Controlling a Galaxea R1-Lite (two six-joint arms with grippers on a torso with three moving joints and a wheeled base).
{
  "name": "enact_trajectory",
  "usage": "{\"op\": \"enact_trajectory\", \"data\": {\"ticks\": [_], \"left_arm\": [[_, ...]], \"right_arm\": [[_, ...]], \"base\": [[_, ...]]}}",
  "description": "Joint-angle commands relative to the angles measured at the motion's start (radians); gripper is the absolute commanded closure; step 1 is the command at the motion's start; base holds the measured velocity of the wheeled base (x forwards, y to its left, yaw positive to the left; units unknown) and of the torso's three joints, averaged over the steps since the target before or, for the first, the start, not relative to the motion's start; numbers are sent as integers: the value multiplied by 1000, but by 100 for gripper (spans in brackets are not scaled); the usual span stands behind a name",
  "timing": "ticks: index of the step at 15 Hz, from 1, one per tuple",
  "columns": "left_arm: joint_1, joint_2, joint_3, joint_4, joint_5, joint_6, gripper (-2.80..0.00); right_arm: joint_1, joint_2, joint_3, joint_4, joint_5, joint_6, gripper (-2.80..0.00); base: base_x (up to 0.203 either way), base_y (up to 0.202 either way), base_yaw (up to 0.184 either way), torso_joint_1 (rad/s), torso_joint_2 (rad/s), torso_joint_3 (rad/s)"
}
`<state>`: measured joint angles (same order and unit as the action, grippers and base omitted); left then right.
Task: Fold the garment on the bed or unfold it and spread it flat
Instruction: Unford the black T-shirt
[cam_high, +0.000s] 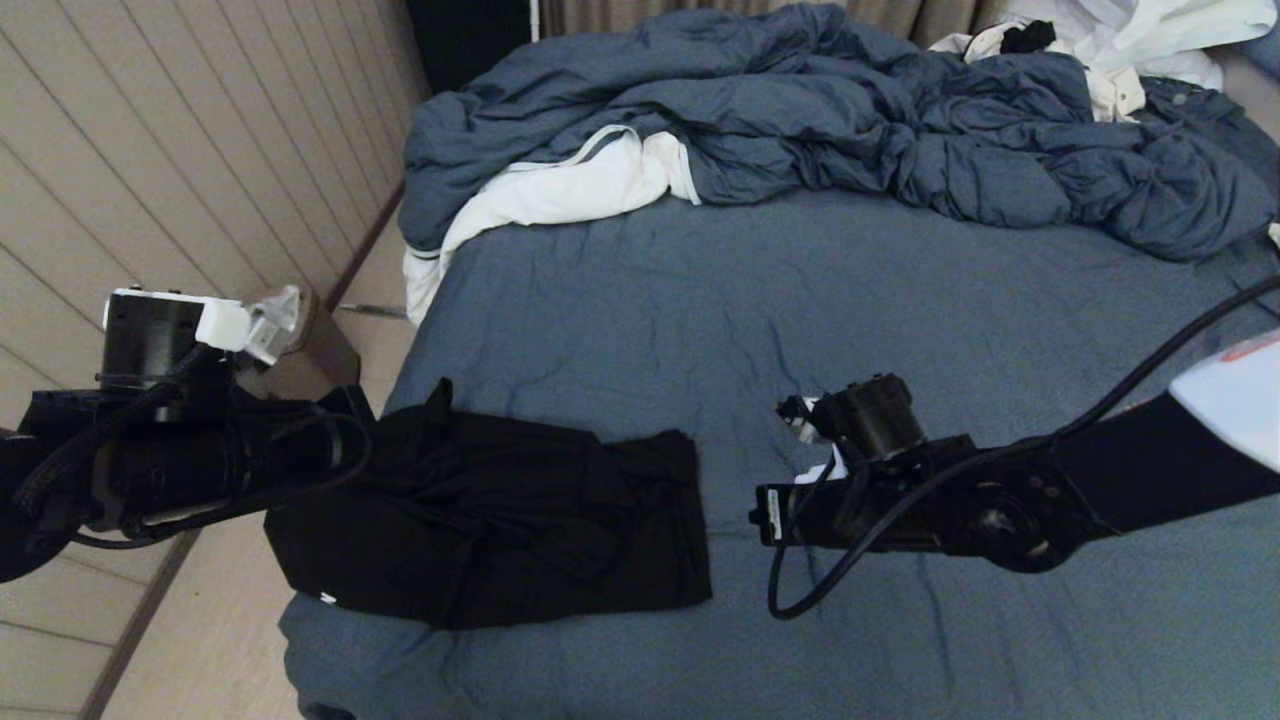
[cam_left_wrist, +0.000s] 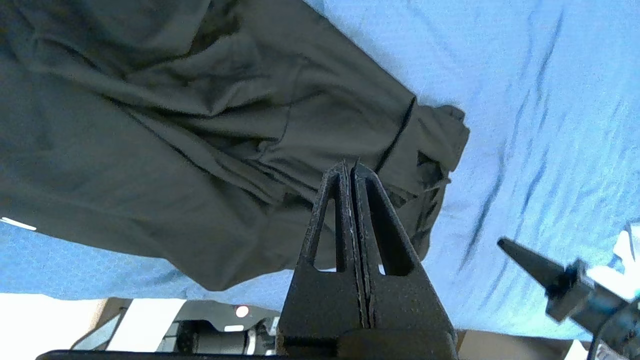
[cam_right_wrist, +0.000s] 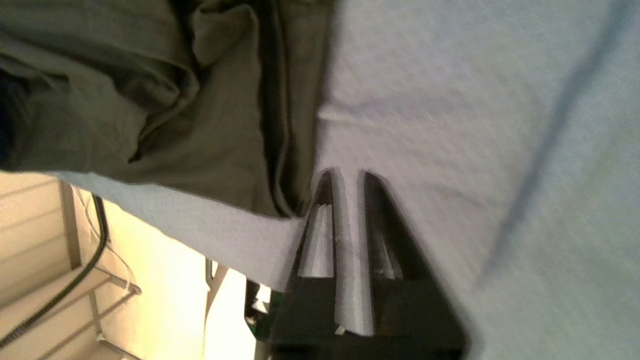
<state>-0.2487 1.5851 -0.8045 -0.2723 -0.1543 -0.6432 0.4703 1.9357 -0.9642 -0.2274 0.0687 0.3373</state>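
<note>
While 1 black T-shirt lies rumpled and folded over on itself near the front left corner of the bed, its printed face is hidden, with only a small white mark showing at its near edge. The left gripper has its 2 fingers pressed together with nothing between them, poised above the shirt; in the head view the left arm covers the shirt's left end. The right gripper sits just beside the shirt's right edge, over bare sheet, its 2 fingers a narrow slit apart and holding nothing. At the far end are 1 bunched blue-grey duvet and 1 white cloth, partly tucked beneath it; more white fabric is cut off at the top right corner.
</note>
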Motion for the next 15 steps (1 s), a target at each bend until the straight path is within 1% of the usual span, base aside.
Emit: {"op": "enact_trajectory", "data": {"ticks": [1, 2, 4, 15], "left_arm": [[0, 3, 52, -50, 2, -3, 0], [-5, 5, 61, -63, 13, -3, 0], [-14, 14, 68, -67, 11, -7, 0], [-23, 9, 94, -70, 15, -6, 0]], "right_arm": [[16, 73, -36, -2, 8, -6, -280], [18, 96, -58, -2, 18, -8, -280], [19, 146, -108, -1, 28, -12, -280], [76, 373, -356, 10, 28, -11, -280]], "base": [[0, 0, 0, 0, 0, 0], [0, 0, 0, 0, 0, 0], [0, 0, 0, 0, 0, 0], [0, 0, 0, 0, 0, 0]]}}
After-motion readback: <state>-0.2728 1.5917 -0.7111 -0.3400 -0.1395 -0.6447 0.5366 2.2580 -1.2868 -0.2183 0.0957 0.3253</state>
